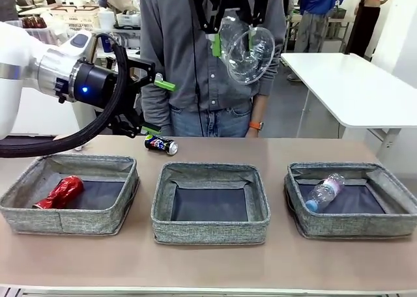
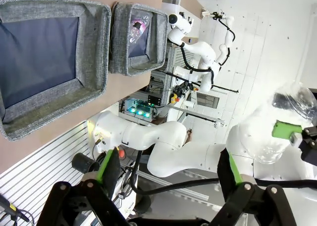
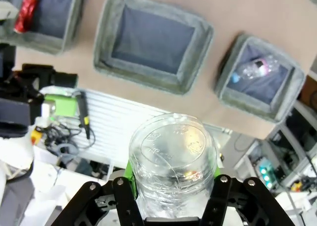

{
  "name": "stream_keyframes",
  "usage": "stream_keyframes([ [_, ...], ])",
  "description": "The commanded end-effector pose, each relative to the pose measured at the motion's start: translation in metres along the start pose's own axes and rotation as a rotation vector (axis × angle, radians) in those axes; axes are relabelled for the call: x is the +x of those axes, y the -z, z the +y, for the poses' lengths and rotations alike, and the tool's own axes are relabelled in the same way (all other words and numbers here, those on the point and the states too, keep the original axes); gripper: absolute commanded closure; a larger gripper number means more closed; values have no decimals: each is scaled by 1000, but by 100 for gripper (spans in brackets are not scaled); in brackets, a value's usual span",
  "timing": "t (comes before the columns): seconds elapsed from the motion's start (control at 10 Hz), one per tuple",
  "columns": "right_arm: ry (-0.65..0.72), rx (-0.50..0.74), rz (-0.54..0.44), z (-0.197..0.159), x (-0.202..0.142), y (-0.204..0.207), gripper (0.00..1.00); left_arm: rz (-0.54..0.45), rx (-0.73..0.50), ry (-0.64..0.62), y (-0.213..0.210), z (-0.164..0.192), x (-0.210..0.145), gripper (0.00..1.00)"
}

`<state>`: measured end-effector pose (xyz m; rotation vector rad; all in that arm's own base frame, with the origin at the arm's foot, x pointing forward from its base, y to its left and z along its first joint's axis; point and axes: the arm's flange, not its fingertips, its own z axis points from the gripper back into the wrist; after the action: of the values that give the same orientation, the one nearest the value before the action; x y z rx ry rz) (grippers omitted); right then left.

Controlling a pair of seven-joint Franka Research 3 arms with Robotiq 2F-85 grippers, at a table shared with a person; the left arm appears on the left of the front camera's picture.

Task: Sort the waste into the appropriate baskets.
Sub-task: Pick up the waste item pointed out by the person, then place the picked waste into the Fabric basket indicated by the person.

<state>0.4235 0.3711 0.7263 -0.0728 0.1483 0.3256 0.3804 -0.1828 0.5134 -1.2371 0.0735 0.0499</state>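
**A:** Front view?
**B:** The right gripper [image 1: 232, 40], at twelve o'clock, pinches a clear crumpled plastic bottle [image 1: 247, 53]. The left gripper [image 1: 159, 107], at nine, is spread wide. A dark blue drink can [image 1: 161, 144] lies on the table [image 1: 215, 271].
**A:** Wrist views?
**B:** Left: fingers [image 2: 106, 167] apart. Right: bottle clamped at six, and a shiny red drink can [image 3: 26, 11] in the grey woven fabric basket [image 3: 49, 42] at eleven.

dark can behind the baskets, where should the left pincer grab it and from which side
Probably across the middle of its body, coming down from above. The dark can lies on its side on the table, long axis roughly left to right, so it can be pinched on its near and far walls. The left pincer is open.
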Motion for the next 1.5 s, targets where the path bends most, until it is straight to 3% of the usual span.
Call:
stream_keyframes([
  [0.0, 12, -8, 12, 1, 6, 7, 41, 0, 7, 2, 0, -1, 0, 0],
  [1.4, 12, -8, 12, 1, 6, 7, 41, 0, 7, 2, 0, -1, 0, 0],
])
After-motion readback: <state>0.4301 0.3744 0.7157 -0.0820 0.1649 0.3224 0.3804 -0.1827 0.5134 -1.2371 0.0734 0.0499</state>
